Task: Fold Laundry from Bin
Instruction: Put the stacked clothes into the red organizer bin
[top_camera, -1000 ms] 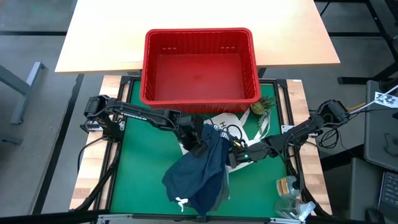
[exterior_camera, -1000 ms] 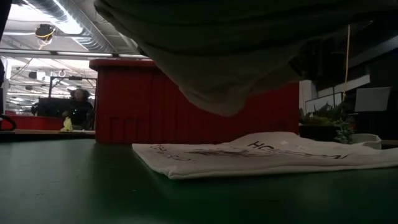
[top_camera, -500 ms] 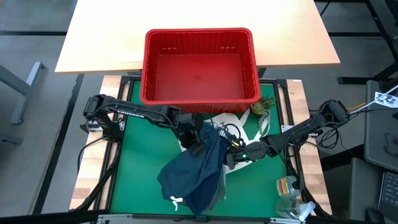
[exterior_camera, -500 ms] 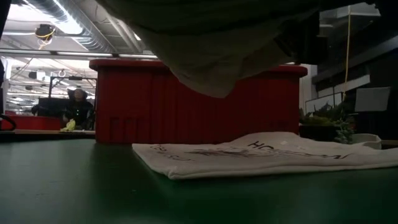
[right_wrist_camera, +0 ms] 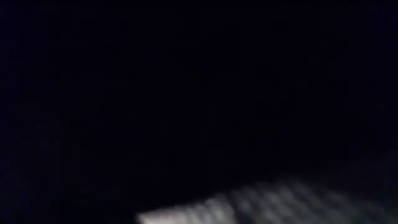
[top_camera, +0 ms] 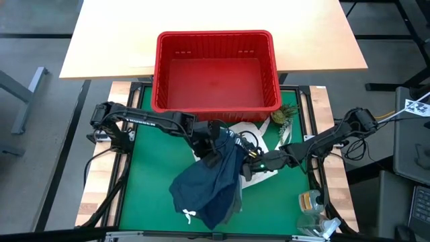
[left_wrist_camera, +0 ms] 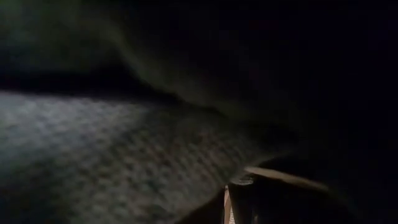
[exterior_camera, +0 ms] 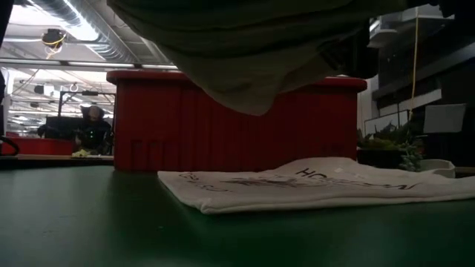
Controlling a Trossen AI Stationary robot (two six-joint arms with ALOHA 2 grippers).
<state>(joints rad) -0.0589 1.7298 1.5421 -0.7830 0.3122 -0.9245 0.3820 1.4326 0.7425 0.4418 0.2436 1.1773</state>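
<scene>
So far, I judge the unloading is done and the folding barely begun: the bin stands with nothing in it at the far side of the counter, its red floor bare from above. The laundry I am working, a navy garment with a white drawstring, hangs lifted over the green mat, bunched and unfolded. My left end effector is clenched on its upper edge, and my right end effector is clenched on the cloth just beside it, both near the middle of the mat. Beneath lies the white tote bag, flat, which is not mine to fold. From table height the held cloth droops clear of the mat. Spreading it flat and every fold remain; I see no finished stack anywhere.
</scene>
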